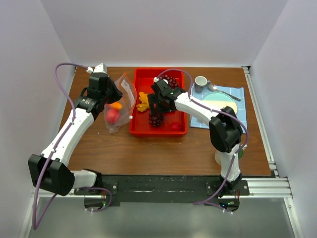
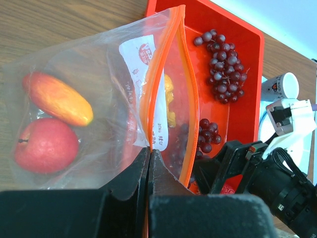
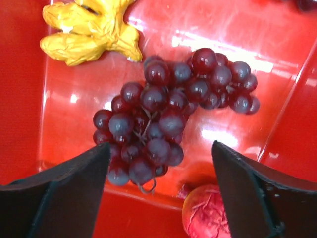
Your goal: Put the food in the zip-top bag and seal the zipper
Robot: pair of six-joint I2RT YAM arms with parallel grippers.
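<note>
While the left gripper (image 2: 148,159), jaws pinched shut on the zipper (image 2: 158,64), holds the clear, crinkly bag (image 2: 99,64) with its mouth open just left of the red tray (image 1: 134,106), loading appears under way: a red fruit (image 2: 45,145) and a whole mango (image 2: 58,99) lie inside. The right gripper (image 3: 161,148), jaws wide and empty, hovers over a grape bunch (image 3: 148,131) in the tray. Next: descend and close on it.

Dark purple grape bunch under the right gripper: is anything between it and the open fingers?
Nothing visible. The right gripper is open above the dark purple grape bunch, one finger on each side, in the red plastic tray. The lumpy yellow cluster lies apart; a round red fruit sits beside the bunch, not over it.
</note>
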